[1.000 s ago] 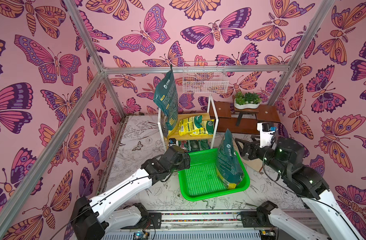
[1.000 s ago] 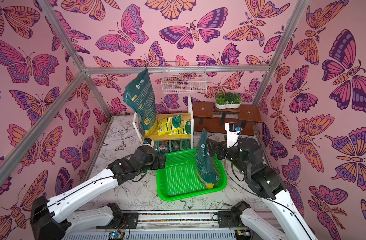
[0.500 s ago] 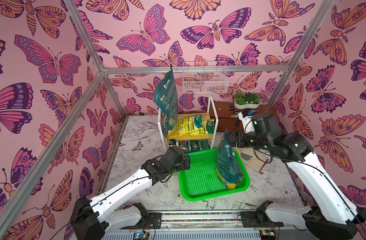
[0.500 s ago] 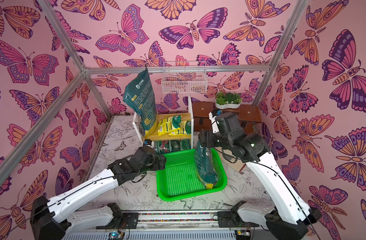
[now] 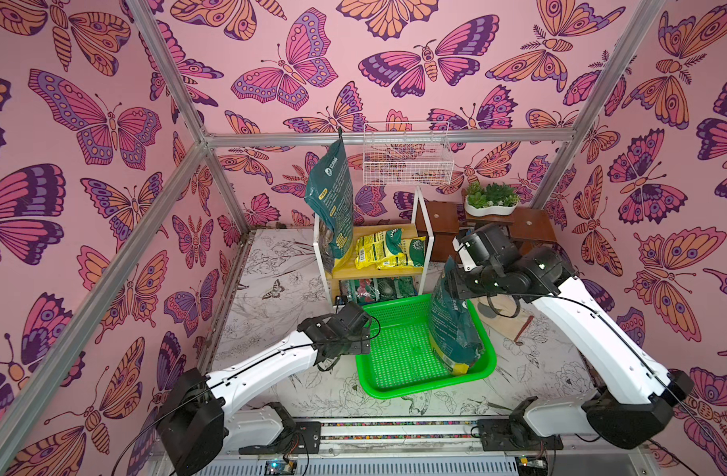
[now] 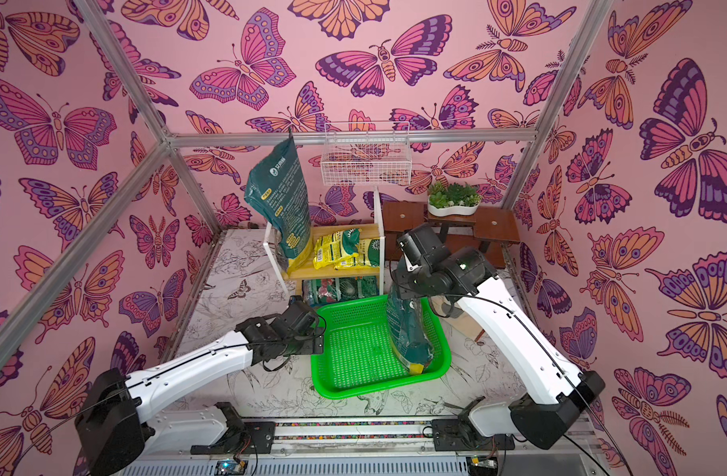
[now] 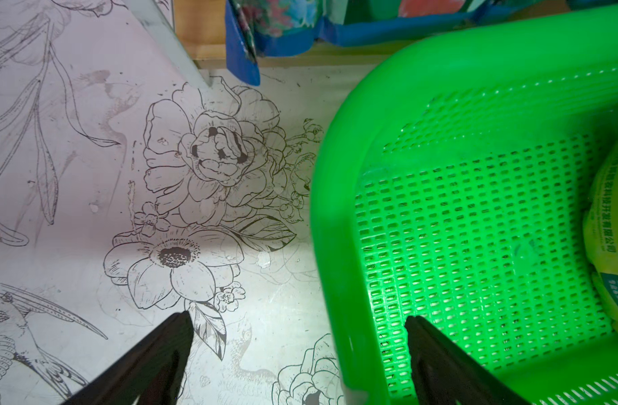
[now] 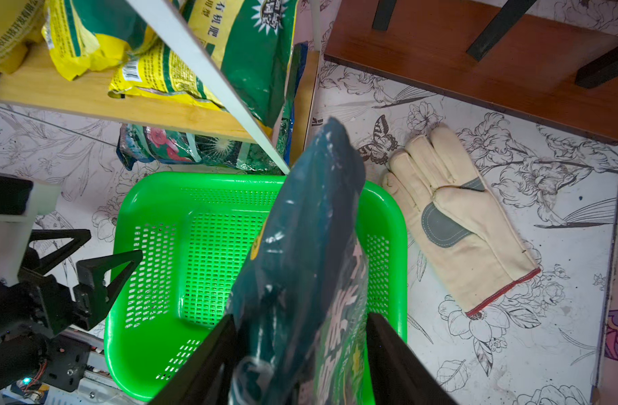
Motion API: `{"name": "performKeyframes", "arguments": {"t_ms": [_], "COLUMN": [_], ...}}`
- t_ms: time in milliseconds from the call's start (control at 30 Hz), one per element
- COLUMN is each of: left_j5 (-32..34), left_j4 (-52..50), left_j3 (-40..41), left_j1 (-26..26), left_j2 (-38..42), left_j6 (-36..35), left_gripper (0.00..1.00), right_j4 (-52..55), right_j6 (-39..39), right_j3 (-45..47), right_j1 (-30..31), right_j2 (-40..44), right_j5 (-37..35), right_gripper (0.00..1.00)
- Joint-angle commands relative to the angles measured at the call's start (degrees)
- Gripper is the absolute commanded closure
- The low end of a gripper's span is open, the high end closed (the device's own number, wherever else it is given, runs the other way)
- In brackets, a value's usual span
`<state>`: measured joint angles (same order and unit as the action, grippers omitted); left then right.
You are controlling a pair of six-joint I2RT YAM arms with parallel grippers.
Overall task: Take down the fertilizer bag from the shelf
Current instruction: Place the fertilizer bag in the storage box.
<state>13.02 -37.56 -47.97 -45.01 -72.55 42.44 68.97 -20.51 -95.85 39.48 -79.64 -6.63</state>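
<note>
Your right tool (image 8: 300, 317) has swung over the basket (image 8: 143, 189) and narrows around the teal bag (image 8: 311, 228) standing in it; whether it clamps, I cannot tell. Left tool (image 7: 299, 315) gapes astride the basket's rim. Fertilizer bags (image 5: 380, 249) lie on the shelf (image 8: 55, 94) behind the basket: take-down looks unfinished.

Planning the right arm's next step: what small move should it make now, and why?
Probably close the right gripper fully on the dark green bag: its jaws straddle the top of the bag, which stands in the green basket, and a firm pinch isn't evident yet. The left gripper hangs open astride the basket's rim.
</note>
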Motion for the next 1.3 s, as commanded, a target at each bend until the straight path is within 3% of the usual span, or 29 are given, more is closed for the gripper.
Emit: {"name": "performKeyframes", "arguments": {"t_ms": [0,167,267,467,800,1000,1067,1200,1267], "left_j5": [-0.51,-0.65,0.02,0.95,1.14,1.51,1.49,1.49,1.31], "left_j4": [-1.0,-1.03,-1.03,-1.14,-1.46,-1.63,-1.68,-1.95,-2.12], "left_j3": [-1.66,-1.5,-0.83,0.54,1.34,1.23,0.87,-0.06,-0.54], "left_j1": [0.27,0.28,0.36,1.05,1.95,2.04,2.12,2.12,2.12], "left_j2": [-3.15,-5.3,-4.97,-3.35,-2.85,-2.22,-2.16,-1.91,-1.5], "left_j6": [-0.31,-0.76,-0.36,0.29,0.21,0.54,0.39,0.28,0.24], "left_gripper": [0.0,0.0,0.0,0.0,0.0,0.0,0.0,0.0,0.0], "right_j4": [0.3,-1.46,-2.66,-3.51,-4.02,-4.79,-5.61,-7.19,-8.0], "right_j6": [1.21,2.31,3.55,10.09,15.24,15.2,14.36,12.98,12.64], "right_j3": [0.7,2.74,3.0,-0.78,-2.54,6.75,9.15,9.73,8.8], "right_j1": [0.37,0.22,-0.26,-2.4,-5.93,-6.36,-6.48,-6.45,-6.44], "right_j2": [-0.78,-0.29,0.44,3.26,2.93,2.82,2.65,2.7,3.23], "right_j5": [-1.74,-3.05,-3.21,-5.79,2.86,0.39,0.85,3.0,3.25], "right_gripper": [0.5,0.87,1.0,1.0,1.0,1.0,0.93,0.68,0.5]}}
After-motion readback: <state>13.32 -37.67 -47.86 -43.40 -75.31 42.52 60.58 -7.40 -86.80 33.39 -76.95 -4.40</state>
